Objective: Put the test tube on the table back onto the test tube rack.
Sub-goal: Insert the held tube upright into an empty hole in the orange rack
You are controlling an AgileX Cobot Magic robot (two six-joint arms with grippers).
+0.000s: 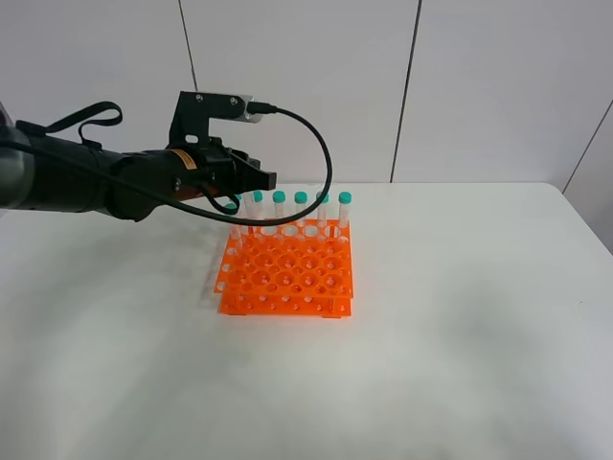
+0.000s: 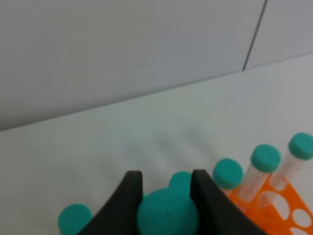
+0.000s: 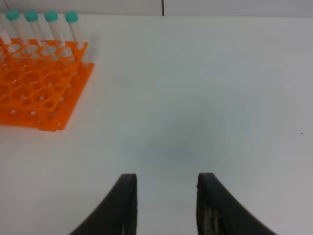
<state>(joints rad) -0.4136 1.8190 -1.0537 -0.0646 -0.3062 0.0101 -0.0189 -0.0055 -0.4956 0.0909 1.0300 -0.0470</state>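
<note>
The left gripper [image 2: 166, 178] clamps the test tube [image 2: 167, 215] by its cap, seemingly above the test tube rack [image 1: 287, 273] at its far-left corner; the right gripper [image 3: 166, 182] is parted and empty.

The test tube rack [image 1: 287, 278] is bright orange, with a pattern of round holes all over its top. The tubes [image 1: 301, 213] in it are clear with teal-green caps. The test tube [image 2: 167, 215] has a teal-green cap too. The surface [image 1: 460, 345] is plain white. The left fingers [image 2: 122, 205] and right fingers [image 3: 122, 210] are black.
</note>
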